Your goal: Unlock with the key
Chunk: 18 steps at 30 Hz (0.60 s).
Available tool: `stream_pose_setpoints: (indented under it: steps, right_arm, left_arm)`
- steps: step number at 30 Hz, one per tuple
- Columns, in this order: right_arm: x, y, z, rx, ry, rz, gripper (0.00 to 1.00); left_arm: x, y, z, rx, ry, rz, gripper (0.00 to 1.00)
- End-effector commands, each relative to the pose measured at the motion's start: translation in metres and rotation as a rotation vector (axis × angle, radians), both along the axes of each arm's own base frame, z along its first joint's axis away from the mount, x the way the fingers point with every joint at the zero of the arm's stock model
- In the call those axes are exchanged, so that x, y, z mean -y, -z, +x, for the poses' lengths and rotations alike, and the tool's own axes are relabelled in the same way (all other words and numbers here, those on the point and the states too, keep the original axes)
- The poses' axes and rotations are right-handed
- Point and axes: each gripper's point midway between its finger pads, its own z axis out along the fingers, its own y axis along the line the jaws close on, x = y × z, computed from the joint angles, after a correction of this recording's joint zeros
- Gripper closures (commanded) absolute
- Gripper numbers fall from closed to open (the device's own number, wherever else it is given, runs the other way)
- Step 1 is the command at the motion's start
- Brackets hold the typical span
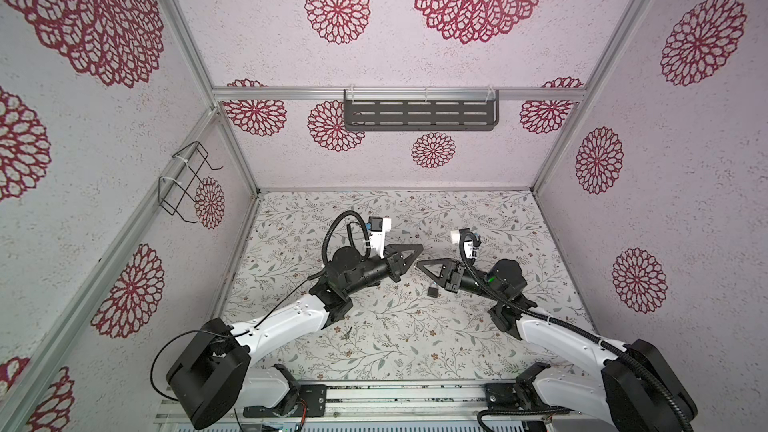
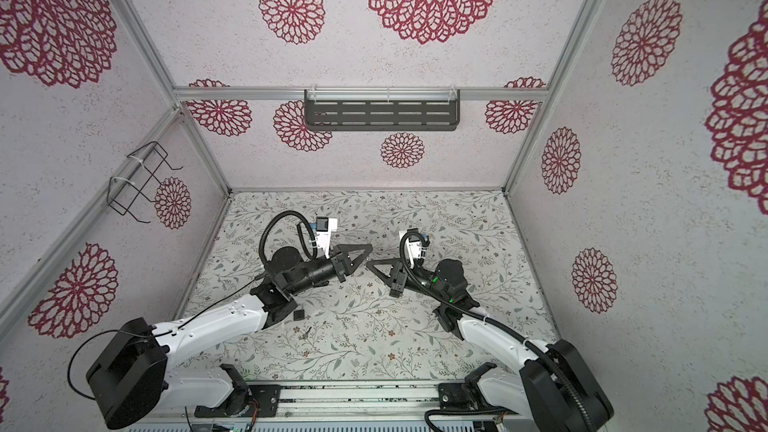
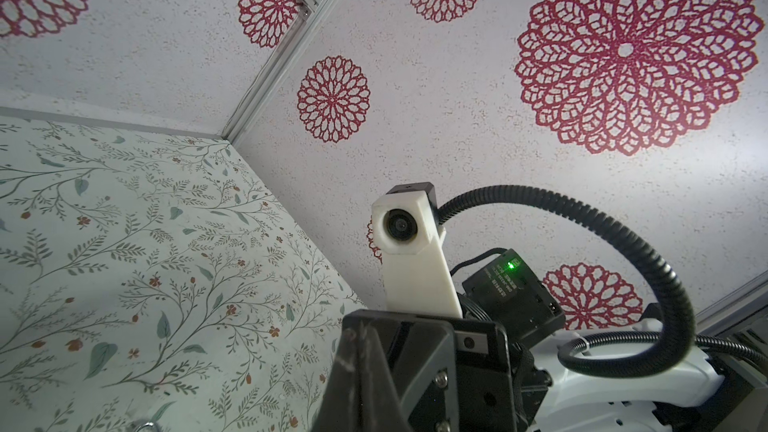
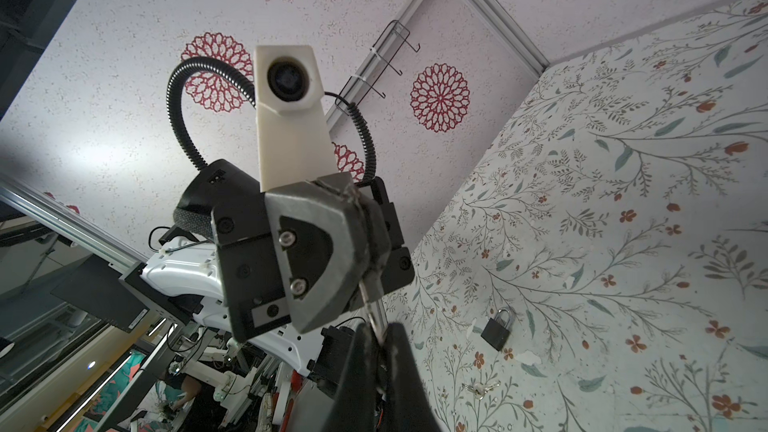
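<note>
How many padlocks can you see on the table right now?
1. The black padlock lies on the floral table, close to a small bunch of loose keys. Another could be hidden from these views.

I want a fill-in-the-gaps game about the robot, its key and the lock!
1. The left gripper and the right gripper meet in the air, both pinching the silver ___.
2. The padlock lies on the flowery ___.
3. The padlock's colour is ___.

Missing words: key, table, black.
</note>
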Motion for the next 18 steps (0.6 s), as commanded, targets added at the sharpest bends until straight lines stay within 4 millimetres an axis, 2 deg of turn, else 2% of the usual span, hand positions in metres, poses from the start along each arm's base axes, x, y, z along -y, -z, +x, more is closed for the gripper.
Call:
stream_pose_setpoints:
  steps: [1, 3, 5, 7, 10, 13, 18]
  right_arm:
    - [0.005, -0.018, -0.002, 0.067, 0.009, 0.038, 1.00]
    - [0.007, -0.018, -0.003, 0.067, 0.014, 0.037, 1.00]
    - [0.009, -0.017, -0.004, 0.064, 0.018, 0.033, 1.00]
    - [0.011, -0.016, -0.005, 0.058, 0.022, 0.024, 1.00]
    - [0.016, -0.008, -0.006, 0.026, 0.044, -0.008, 1.00]
    - [0.024, 0.008, -0.003, -0.035, 0.087, -0.078, 1.00]
    - [0.046, 0.042, -0.004, -0.131, 0.193, -0.225, 1.00]
  left_arm:
    - [-0.002, -0.018, 0.002, 0.037, -0.009, -0.018, 1.00]
    - [-0.003, -0.021, 0.003, 0.041, -0.014, -0.020, 0.94]
    - [-0.003, -0.021, 0.004, 0.037, -0.017, -0.017, 0.80]
    - [-0.004, -0.022, 0.006, 0.032, -0.023, -0.015, 0.60]
    - [-0.007, -0.021, 0.007, 0.018, -0.038, -0.014, 0.47]
    - [-0.013, -0.006, 0.017, -0.049, -0.100, 0.026, 0.41]
    - [-0.025, 0.039, 0.035, -0.228, -0.229, 0.218, 0.37]
